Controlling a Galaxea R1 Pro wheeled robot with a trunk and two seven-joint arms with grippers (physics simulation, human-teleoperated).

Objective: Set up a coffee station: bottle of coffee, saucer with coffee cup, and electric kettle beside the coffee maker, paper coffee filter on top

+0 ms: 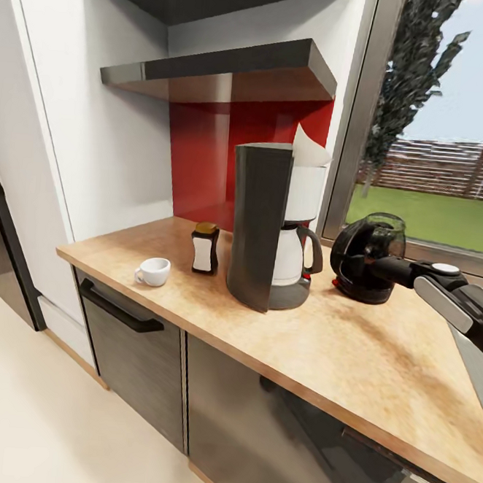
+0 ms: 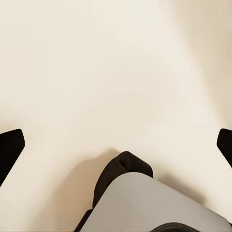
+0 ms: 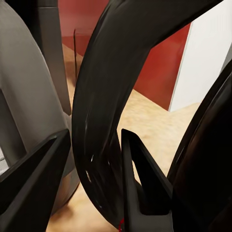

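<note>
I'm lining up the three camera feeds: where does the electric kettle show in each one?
Head view: the electric kettle stands on the kitchen countertop right of the coffee maker, with the right tool at its handle.
Right wrist view: its curved black handle sits between the tool's fingers.
Left wrist view: not in it; pale floor.
Shared landmark: the red splashback.

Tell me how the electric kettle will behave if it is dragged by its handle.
The electric kettle looks rigid and glassy, so probably fragile. Its rounded body on a narrower base may tip if pulled high. The right gripper straddles the smooth, curved handle, which might slip.
</note>
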